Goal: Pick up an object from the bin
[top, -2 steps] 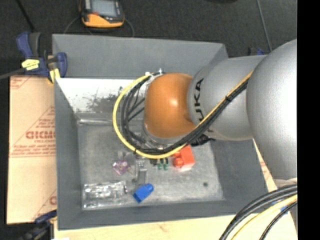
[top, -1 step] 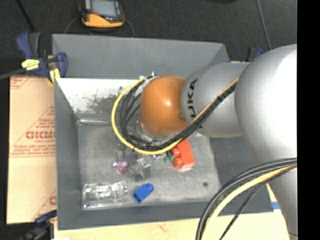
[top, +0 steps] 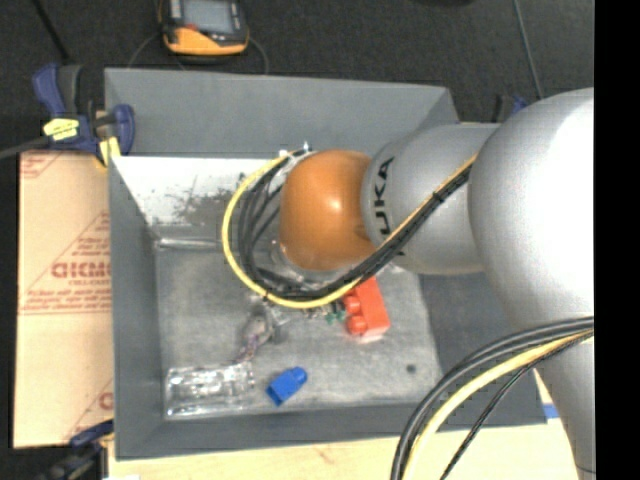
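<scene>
My gripper [top: 260, 332] hangs low over the middle of the bin floor, below the arm's orange cover, and what I see of it is a small dark tip. A blue wedge-shaped piece [top: 287, 385] lies just to its lower right near the front wall. A clear crinkled plastic packet [top: 208, 388] lies to its lower left along the front wall. A red-orange block [top: 367, 310] rests to the gripper's right, partly under the arm, with a small green piece [top: 334, 312] at its left edge. None of these touches the gripper.
The arm, its orange cover and a loop of yellow and black cables hide the bin's back and right parts. Bare floor lies left of the gripper toward the left wall.
</scene>
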You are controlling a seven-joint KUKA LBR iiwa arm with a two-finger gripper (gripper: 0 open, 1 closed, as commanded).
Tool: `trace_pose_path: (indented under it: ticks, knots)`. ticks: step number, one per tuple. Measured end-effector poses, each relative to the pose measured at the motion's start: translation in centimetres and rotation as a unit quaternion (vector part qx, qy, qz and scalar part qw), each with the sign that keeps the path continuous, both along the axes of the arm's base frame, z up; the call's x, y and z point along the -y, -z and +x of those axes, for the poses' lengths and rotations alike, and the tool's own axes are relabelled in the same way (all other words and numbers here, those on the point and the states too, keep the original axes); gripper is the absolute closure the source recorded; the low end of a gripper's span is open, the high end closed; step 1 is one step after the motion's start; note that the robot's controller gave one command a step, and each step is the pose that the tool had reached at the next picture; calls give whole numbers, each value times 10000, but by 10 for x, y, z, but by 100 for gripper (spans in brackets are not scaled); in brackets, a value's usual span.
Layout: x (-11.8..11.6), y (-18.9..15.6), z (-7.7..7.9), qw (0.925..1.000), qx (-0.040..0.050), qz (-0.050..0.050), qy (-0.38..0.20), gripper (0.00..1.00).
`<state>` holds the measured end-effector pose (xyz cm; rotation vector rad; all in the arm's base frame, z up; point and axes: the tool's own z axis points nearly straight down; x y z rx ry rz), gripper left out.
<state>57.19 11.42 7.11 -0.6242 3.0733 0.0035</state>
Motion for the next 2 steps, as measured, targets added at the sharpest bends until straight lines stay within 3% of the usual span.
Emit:
trace_pose_path:
  ticks: [1, 2]
  knots:
    - [0, -148, -12, 10000, 35, -9, -77, 100]
    - [0, -143, -14, 10000, -9, -7, -70, 0]
